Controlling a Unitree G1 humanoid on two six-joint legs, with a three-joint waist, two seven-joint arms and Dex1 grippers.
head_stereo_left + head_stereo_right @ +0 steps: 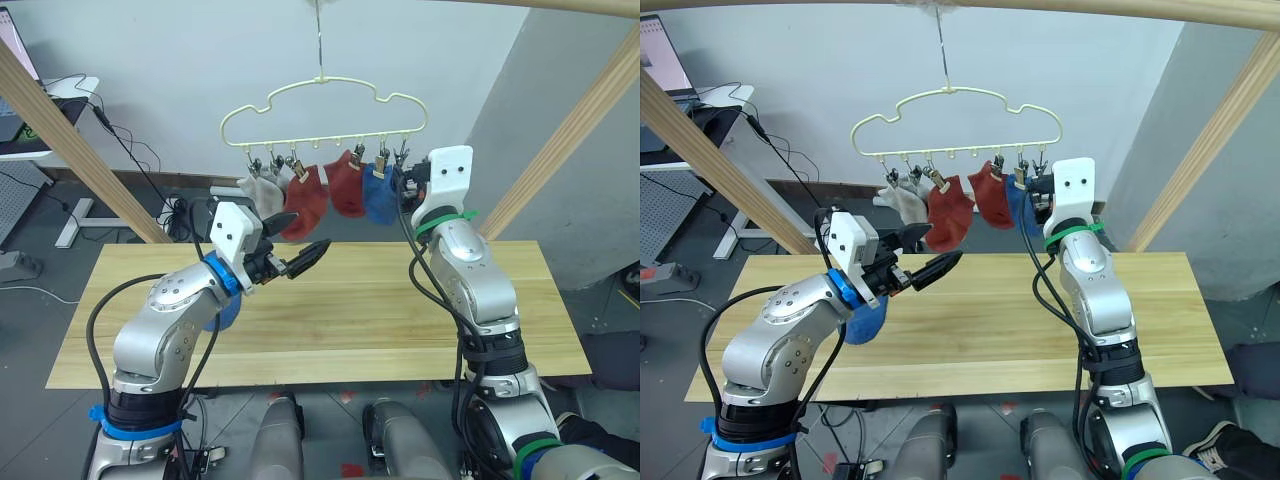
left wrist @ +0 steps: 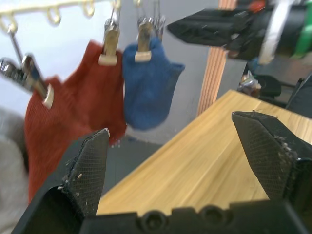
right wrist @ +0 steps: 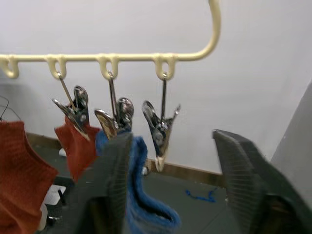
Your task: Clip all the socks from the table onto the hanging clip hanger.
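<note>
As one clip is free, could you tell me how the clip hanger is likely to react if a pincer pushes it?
The clip hanger hangs by one hook, so it would probably swing or twist away. Its thin wire looks light, offering little resistance. The free clip dangles on a loop and would likely sway.

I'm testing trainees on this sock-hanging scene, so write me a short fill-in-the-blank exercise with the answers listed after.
1. The sock nearest the right gripper on the clip hanger is ____ in colour.
2. The clip at the hanger's right end holds ____.
3. The left gripper has its fingers ____.
4. The sock on the table, under the left arm, is ____.

Missing words: blue; nothing; open; blue
</note>
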